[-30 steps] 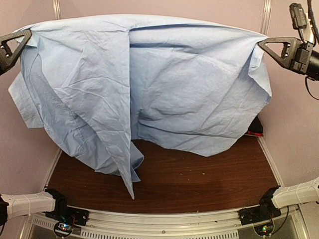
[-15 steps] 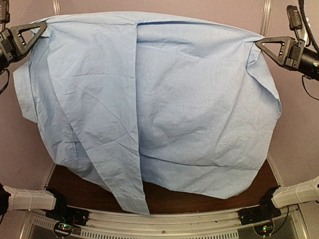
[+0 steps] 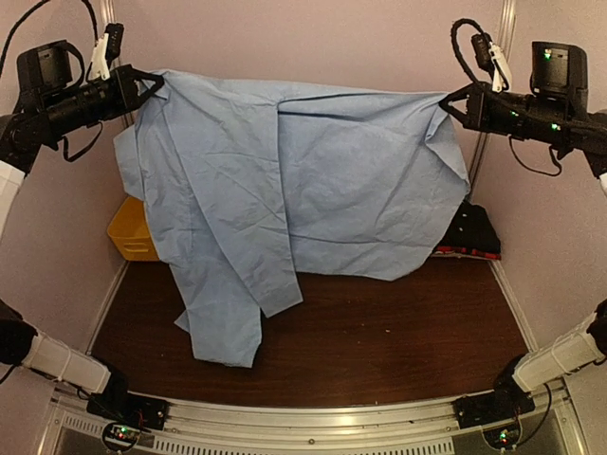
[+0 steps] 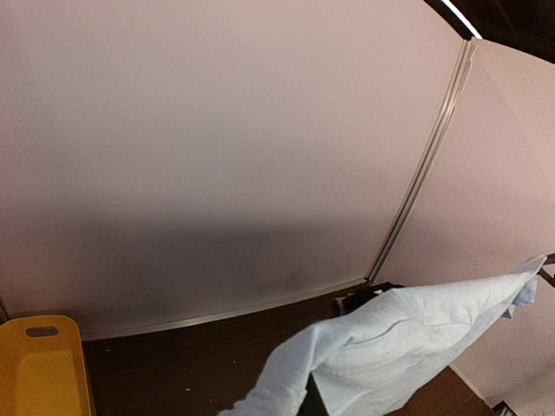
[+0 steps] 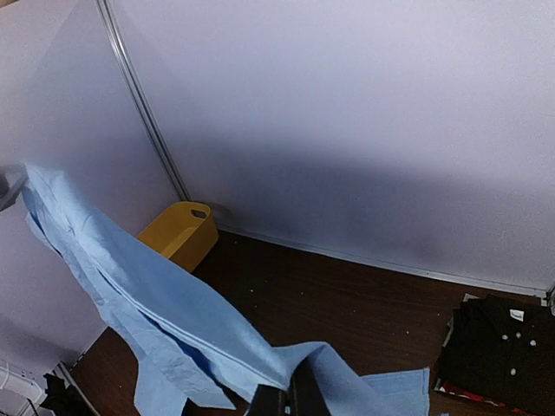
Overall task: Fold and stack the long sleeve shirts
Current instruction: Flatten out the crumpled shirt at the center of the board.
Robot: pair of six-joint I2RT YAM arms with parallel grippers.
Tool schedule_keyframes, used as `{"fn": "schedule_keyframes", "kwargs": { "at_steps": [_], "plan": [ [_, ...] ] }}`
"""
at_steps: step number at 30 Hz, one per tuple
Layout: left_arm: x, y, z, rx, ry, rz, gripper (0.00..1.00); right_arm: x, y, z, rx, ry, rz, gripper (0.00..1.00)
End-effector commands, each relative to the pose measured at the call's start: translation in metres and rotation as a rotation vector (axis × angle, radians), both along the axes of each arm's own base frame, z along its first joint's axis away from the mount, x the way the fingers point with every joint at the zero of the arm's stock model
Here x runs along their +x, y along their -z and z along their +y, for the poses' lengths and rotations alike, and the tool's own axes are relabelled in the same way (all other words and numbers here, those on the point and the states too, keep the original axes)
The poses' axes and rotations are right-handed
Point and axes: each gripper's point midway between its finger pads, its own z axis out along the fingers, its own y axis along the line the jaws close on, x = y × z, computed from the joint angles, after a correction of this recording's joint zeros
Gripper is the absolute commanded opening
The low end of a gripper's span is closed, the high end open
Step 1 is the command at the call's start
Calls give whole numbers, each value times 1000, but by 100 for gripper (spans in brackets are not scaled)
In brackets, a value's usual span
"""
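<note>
A light blue long sleeve shirt hangs spread out between my two grippers, above the back of the table. My left gripper is shut on its upper left corner and my right gripper is shut on its upper right corner. A sleeve droops down to the dark table at the lower left. In the left wrist view the cloth runs off to the right from my left gripper. In the right wrist view the cloth stretches left from my right gripper. A folded black shirt lies at the back right on a red-edged one.
A yellow plastic basket stands at the back left corner, partly behind the hanging cloth; it shows as basket and basket. Pale walls close in the dark wooden table on three sides. The arm bases sit at the near edge.
Both grippers have carried the blue shirt away from the camera, toward the back wall. The cloth filled the view before; the basket and the black shirt now show.
</note>
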Motion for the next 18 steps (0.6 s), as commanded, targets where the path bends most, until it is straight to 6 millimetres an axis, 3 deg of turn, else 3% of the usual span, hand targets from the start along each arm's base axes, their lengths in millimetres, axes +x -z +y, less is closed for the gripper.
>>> {"fn": "schedule_keyframes", "kwargs": {
  "at_steps": [1,9,18],
  "plan": [
    [-45,-57,0,-50,102,-188,0,-25,-48,-11,76,-31,-105,0],
    [-147,-86,-3,-131,352,-295,0,-94,-63,24,214,-424,-79,0],
    [-263,-114,26,-206,461,-448,0,-169,-91,11,356,-634,-142,0]
  ]
}}
